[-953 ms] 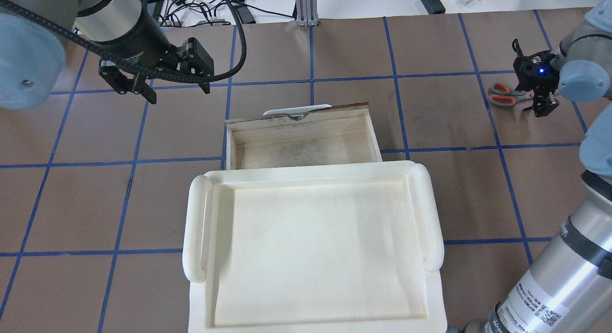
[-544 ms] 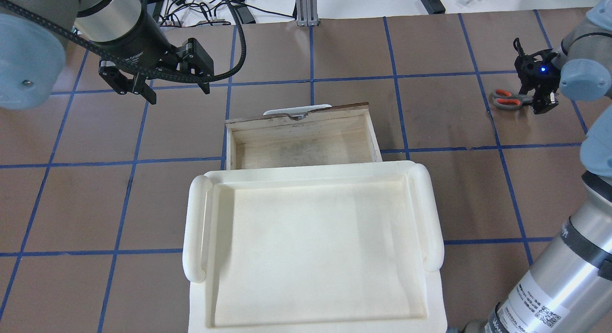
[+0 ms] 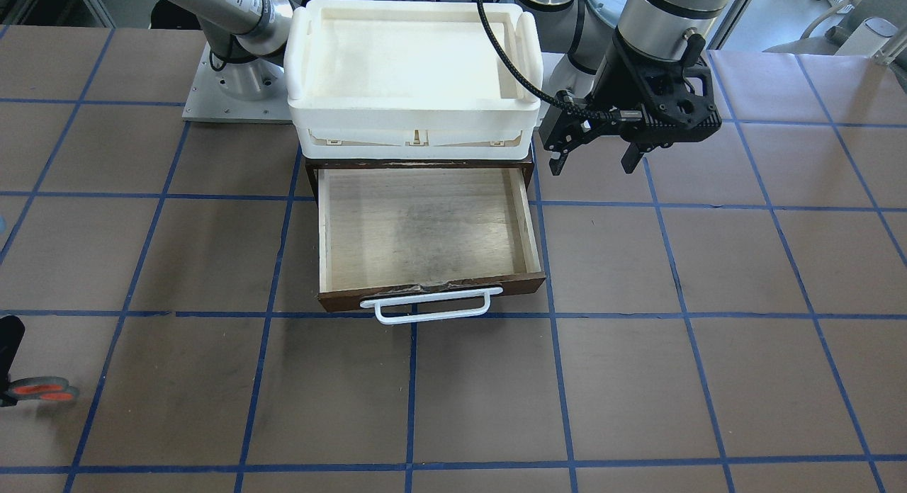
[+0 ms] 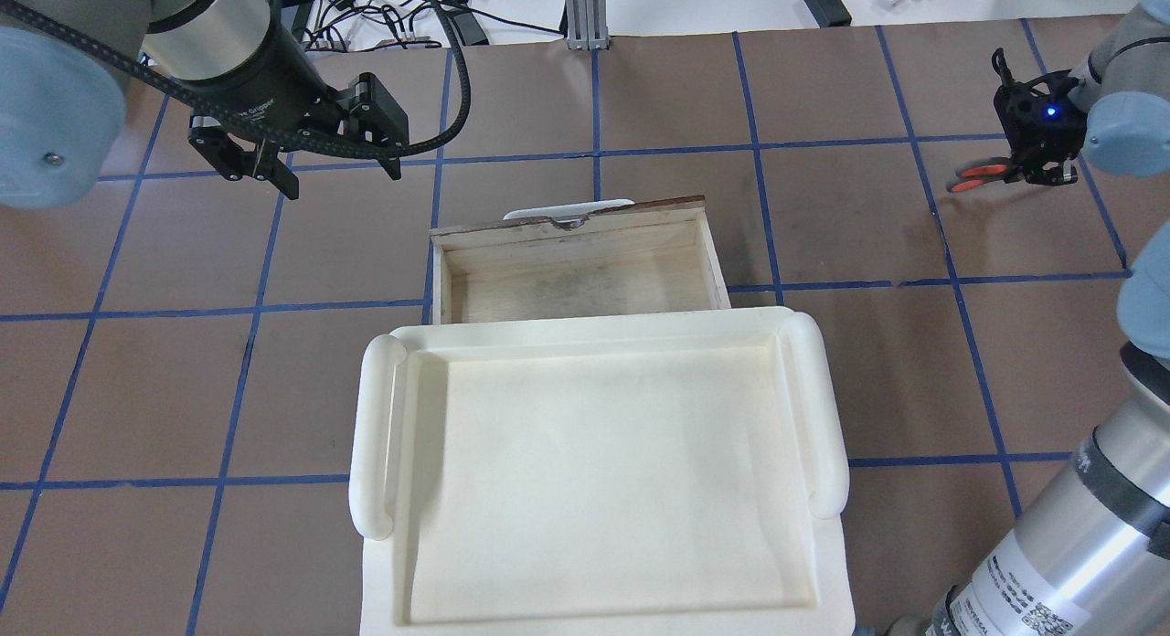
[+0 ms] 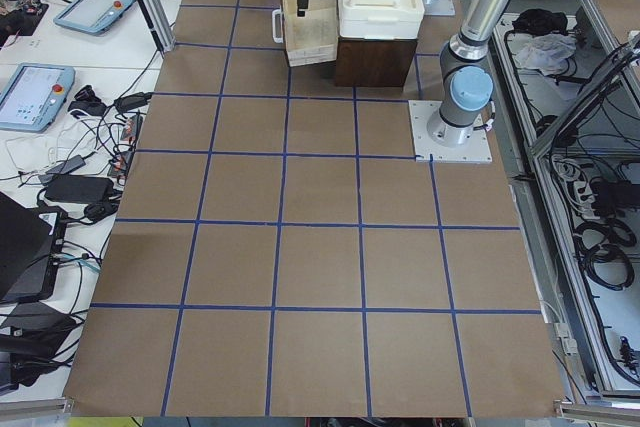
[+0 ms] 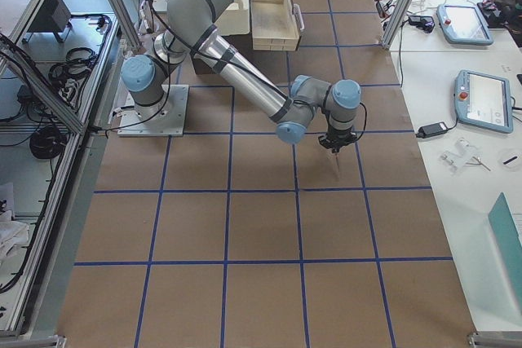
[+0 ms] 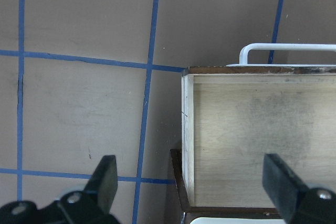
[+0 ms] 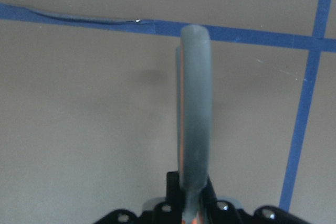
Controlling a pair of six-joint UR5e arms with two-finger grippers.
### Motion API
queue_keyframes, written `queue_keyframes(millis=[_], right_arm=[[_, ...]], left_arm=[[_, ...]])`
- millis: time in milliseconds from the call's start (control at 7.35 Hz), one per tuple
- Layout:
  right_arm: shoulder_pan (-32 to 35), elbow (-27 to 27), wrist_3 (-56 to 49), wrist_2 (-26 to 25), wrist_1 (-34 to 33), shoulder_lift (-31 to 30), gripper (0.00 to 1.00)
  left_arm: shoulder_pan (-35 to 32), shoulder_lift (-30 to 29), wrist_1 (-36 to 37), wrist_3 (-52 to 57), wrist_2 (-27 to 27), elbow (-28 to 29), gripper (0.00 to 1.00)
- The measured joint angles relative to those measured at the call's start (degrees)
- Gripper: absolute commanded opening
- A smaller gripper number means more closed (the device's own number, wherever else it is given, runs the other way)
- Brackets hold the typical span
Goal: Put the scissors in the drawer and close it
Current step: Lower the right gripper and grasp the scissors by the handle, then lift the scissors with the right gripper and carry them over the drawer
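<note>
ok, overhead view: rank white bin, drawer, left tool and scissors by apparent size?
1. white bin
2. drawer, pulled-out part only
3. left tool, nearer the camera, so it looks bigger than it is
4. scissors, edge-on, partly hidden in the right tool

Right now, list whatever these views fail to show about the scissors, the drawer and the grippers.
- Blades of the scissors: hidden behind the right gripper in the overhead view. The right wrist view shows only one handle loop, edge-on.
- Right gripper: cut off by the front-facing view's left edge. Its fingers are too small in the exterior right view.
- Rear of the drawer: under the white bin in the overhead and front-facing views.
</note>
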Motion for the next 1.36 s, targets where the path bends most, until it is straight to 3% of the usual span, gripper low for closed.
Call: queue_keyframes(millis=[680,1361], right_arm=[[5.2,0.2,3.5,-1.2,2.9,-7.2,0.00],[21.1,0.2,27.6,-3.5,16.1,-18.8,0.00]], left_arm=[[0.0,0.0,0.0,0.0,0.1,0.0,1.00],[0.0,0.0,0.0,0.0,0.1,0.0,1.00]])
